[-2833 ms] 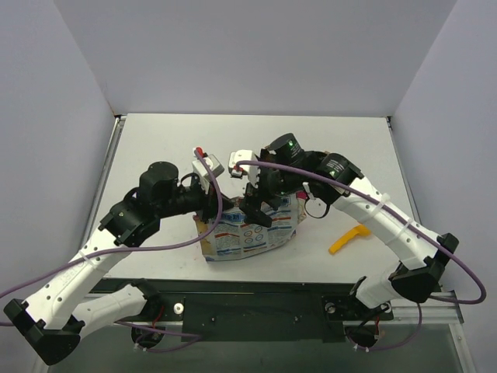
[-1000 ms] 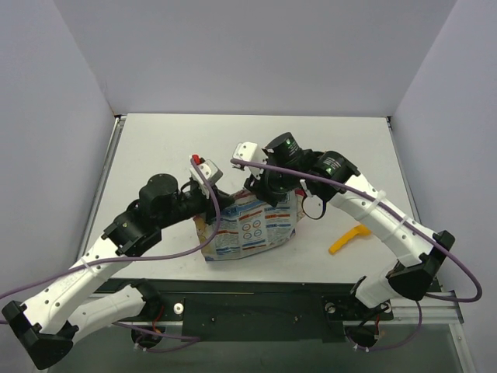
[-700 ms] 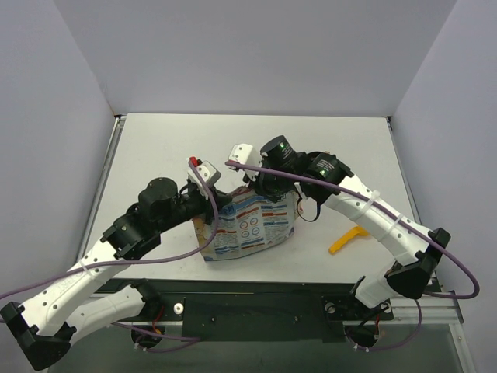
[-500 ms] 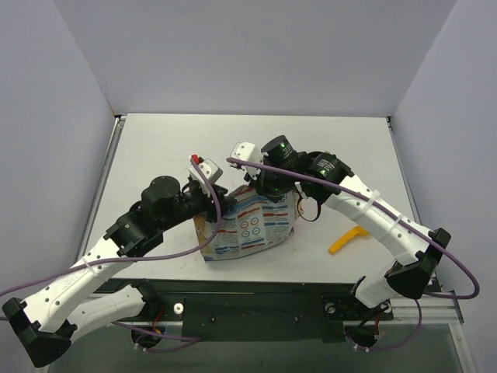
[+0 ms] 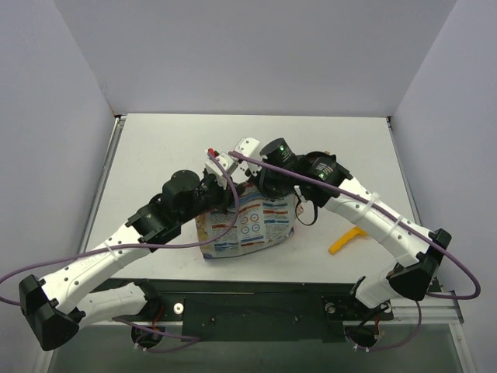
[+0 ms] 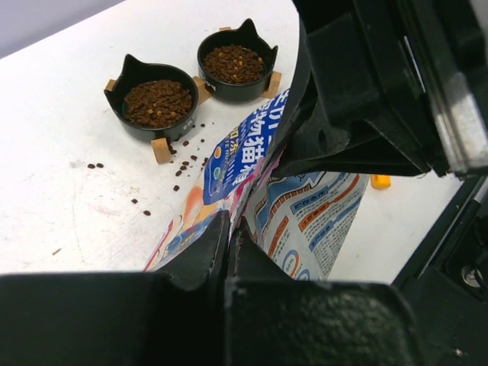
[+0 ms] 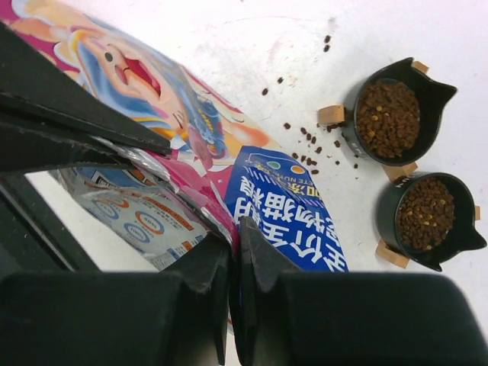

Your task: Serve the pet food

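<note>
Jaws of the left gripper (image 6: 229, 229) are pressed together on the magenta top edge of the pet food bag (image 6: 305, 221); the right gripper (image 7: 232, 238) is pinched shut on that edge just beside it. Kibble (image 6: 158, 101) is already heaped in both black cat-eared bowls (image 6: 242, 93), so serving is judged nearly done. Closing the bag's mouth without further spilling is called for next. Loose pellets (image 7: 311, 149) are scattered near the bowls. A yellow-orange scoop (image 5: 347, 239) lies well apart on the table (image 5: 155, 148).

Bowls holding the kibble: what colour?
Black, both bowls; clearest in the right wrist view.
</note>
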`<move>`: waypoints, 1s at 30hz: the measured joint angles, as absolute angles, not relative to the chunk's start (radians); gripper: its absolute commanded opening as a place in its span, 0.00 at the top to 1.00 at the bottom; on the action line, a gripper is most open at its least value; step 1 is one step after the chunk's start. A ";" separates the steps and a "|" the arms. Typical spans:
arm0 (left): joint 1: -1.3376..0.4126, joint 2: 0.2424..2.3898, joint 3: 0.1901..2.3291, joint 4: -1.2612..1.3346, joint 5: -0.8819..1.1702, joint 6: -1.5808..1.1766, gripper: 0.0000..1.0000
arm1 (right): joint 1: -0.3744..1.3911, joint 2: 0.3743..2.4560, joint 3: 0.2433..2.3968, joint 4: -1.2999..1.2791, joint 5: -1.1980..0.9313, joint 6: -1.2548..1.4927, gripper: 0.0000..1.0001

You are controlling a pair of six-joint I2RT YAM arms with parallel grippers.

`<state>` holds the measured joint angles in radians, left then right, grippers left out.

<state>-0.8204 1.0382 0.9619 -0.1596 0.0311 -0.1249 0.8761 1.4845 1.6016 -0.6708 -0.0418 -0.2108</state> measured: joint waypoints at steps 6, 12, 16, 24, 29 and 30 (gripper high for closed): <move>-0.849 1.017 0.939 -0.145 -0.054 -0.121 1.00 | 0.905 1.427 1.493 -0.549 0.059 -0.172 1.00; -0.873 0.995 0.920 -0.134 -0.120 -0.129 1.00 | 0.904 1.377 1.415 -0.461 0.058 -0.191 1.00; -0.875 0.993 0.917 -0.131 -0.138 -0.131 1.00 | 0.897 1.368 1.394 -0.428 0.059 -0.216 1.00; -0.876 0.991 0.916 -0.129 -0.145 -0.126 1.00 | 0.831 1.333 1.354 -0.387 -0.060 -0.300 1.00; -0.876 0.984 0.913 -0.130 -0.133 -0.123 1.00 | 0.787 1.309 1.338 -0.387 -0.147 -0.369 1.00; -0.876 0.982 0.912 -0.130 -0.131 -0.123 1.00 | 0.775 1.304 1.335 -0.387 -0.173 -0.381 1.00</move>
